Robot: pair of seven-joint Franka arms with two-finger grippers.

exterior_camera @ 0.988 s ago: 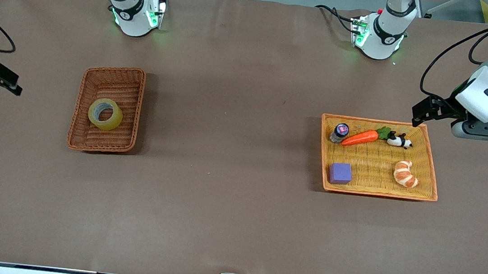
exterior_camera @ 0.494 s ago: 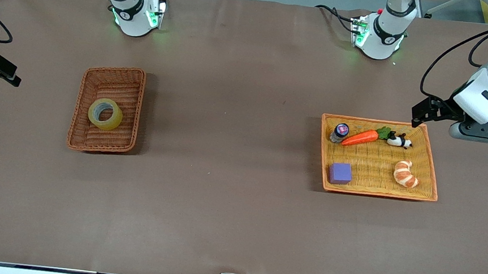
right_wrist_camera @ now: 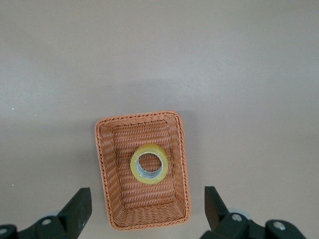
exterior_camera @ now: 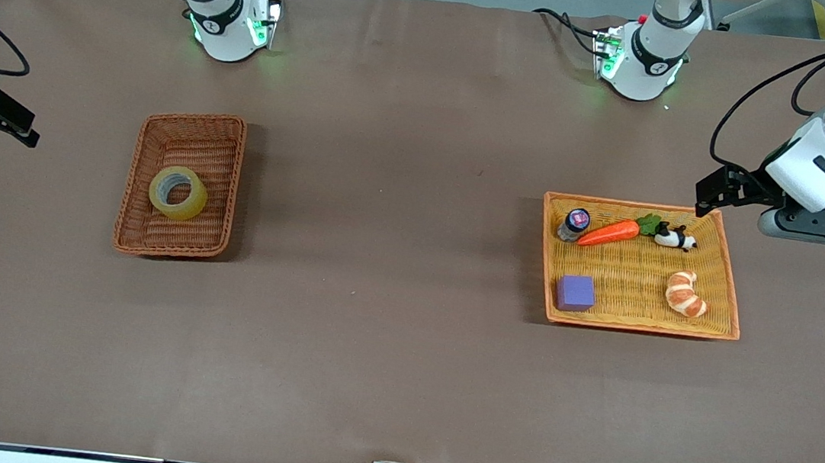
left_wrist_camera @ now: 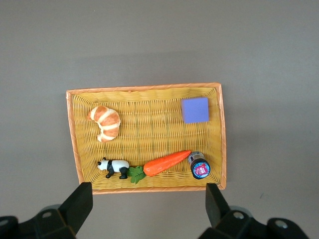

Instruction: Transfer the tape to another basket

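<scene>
Both hands, left (left_wrist_camera: 144, 209) and right (right_wrist_camera: 144, 211), hang released, empty. The tape (exterior_camera: 177, 193) lies in the basket (exterior_camera: 136, 233); the tray (exterior_camera: 726, 276) holds toys.

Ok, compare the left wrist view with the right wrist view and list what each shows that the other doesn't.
Only the left wrist view: the shallow light-orange tray holding a croissant, a purple block, a toy panda, a carrot and a small capped bottle, with the left tool open above it.

Only the right wrist view: the darker reddish-brown basket with the tape lying flat inside, and the right tool open above it.

Both: the brown table covering and a pair of spread black fingers at the picture's lower edge.
</scene>
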